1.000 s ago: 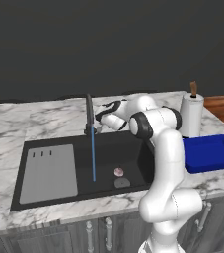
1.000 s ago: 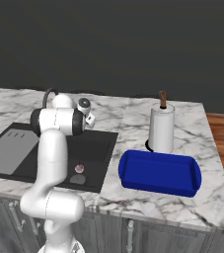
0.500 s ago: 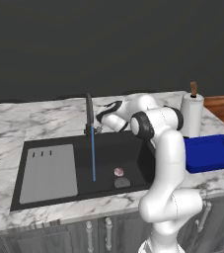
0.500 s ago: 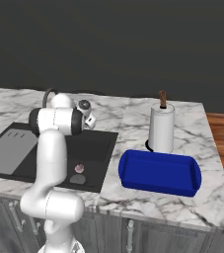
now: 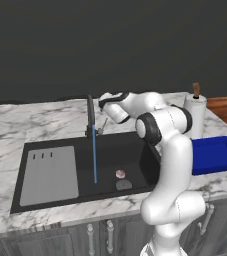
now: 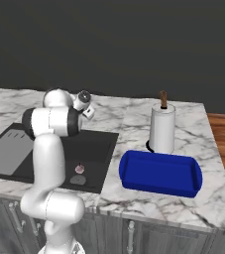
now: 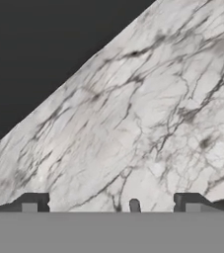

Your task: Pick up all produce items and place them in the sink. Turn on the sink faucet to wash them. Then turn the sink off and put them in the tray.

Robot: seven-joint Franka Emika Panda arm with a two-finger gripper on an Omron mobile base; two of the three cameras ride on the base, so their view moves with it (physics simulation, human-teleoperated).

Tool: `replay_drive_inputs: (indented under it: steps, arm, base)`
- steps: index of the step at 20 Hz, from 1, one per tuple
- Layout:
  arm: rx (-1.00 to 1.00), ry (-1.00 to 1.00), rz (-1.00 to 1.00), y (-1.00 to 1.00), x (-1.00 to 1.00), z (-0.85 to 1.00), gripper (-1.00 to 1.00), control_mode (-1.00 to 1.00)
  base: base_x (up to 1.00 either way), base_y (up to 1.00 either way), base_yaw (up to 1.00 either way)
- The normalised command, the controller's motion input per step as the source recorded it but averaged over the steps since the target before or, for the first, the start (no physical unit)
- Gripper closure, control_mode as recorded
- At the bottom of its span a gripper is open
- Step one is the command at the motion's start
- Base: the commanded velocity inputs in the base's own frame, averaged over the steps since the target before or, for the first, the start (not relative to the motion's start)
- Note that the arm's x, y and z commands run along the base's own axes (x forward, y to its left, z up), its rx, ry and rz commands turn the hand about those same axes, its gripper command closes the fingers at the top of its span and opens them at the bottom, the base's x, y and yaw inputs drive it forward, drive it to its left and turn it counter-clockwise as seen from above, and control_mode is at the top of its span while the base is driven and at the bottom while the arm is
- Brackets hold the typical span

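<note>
The water is running: a thin blue stream falls from the faucet (image 5: 91,116) into the black sink (image 5: 135,145), landing left of the small pinkish bulb (image 5: 120,173), which lies on the basin floor just above the round grey drain (image 5: 124,184) at centre-bottom of the left base view. The gripper (image 5: 103,103) hovers up by the faucet's head, at centre of that view, just above and right of the small side lever (image 5: 103,127). So the lever lies just below the jaws and slightly toward the basin, its short stem slanting up to the right; judging by the task, shutting off the water is the next move, and it turns on that short drop. The jaws stand released, wide apart, grasping nothing; the hand view shows two dark fingertips (image 7: 33,201) set far apart over marble counter (image 7: 148,113). Compared with a second ago the arm has lifted; the jaws have spread. The blue tray (image 5: 215,155) waits at right, well apart from the bulb.
</note>
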Motion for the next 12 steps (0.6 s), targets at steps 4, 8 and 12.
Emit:
replay_drive_inputs:
  steps: [4, 8, 12]
  arm:
    - [-0.01, 0.04, 0.00, -0.39, -0.14, 0.17, -1.00, -1.00]
    - [-0.09, 0.16, 0.00, -0.37, -0.21, -0.40, -1.00, -1.00]
    - [-0.09, 0.10, 0.00, -0.24, -0.17, -0.38, -1.00, -1.00]
  base:
    - [0.00, 0.00, 0.00]
    - [0.00, 0.00, 0.00]
    - [0.00, 0.00, 0.00]
